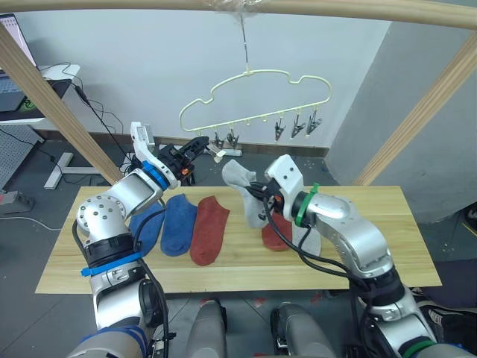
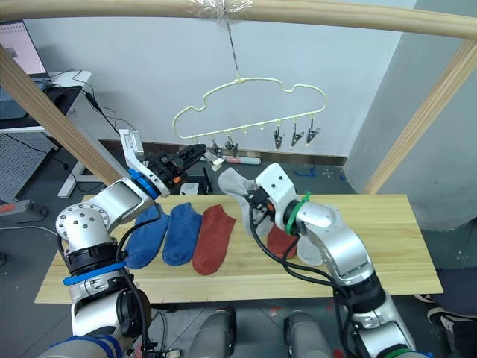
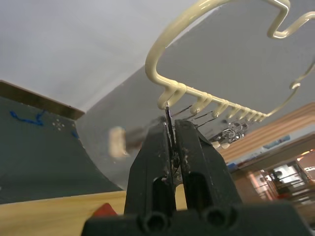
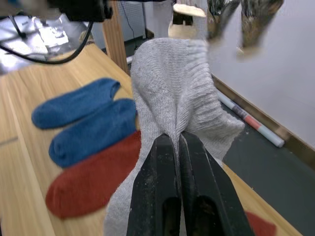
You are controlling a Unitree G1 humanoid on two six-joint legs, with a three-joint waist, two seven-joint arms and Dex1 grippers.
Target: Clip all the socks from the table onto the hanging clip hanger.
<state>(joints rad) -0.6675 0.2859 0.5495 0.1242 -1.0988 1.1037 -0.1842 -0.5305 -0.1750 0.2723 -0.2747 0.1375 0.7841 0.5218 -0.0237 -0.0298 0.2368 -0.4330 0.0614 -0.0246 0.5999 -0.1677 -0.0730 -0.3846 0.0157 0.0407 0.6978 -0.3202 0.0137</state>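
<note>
Socks are spread over the long wooden table (image 1: 387, 224), and one light grey sock (image 1: 246, 190) is up in the air, pinched at its cuff between the closed fingers of the right gripper (image 4: 178, 142) above the middle of the tabletop, its foot hanging down toward the wood. On the tabletop toward the left end lie two blue socks side by side, one blue sock (image 1: 147, 227) nearest the left edge and the other blue sock (image 1: 179, 222) just beside it, with a rust-red sock (image 1: 209, 228) touching that one on its inner side. Past the raised sock, nearer the middle, a second rust-red sock (image 1: 276, 235) lies partly under the right arm, and a pale grey sock (image 2: 307, 250) seems to lie just beside it, though the arm hides most of it

The pale-yellow clip hanger (image 1: 257, 101) hangs by its hook from the round wooden bar (image 1: 358, 9) overhead, well above the far edge of the table, with its row of small metal clips (image 1: 297, 128) dangling along the lower wire. The left gripper (image 3: 173, 152) is raised to the hanger's left end and its two black fingers are pressed together on the endmost clip (image 3: 168, 118), right under the first loop of the wire
</note>
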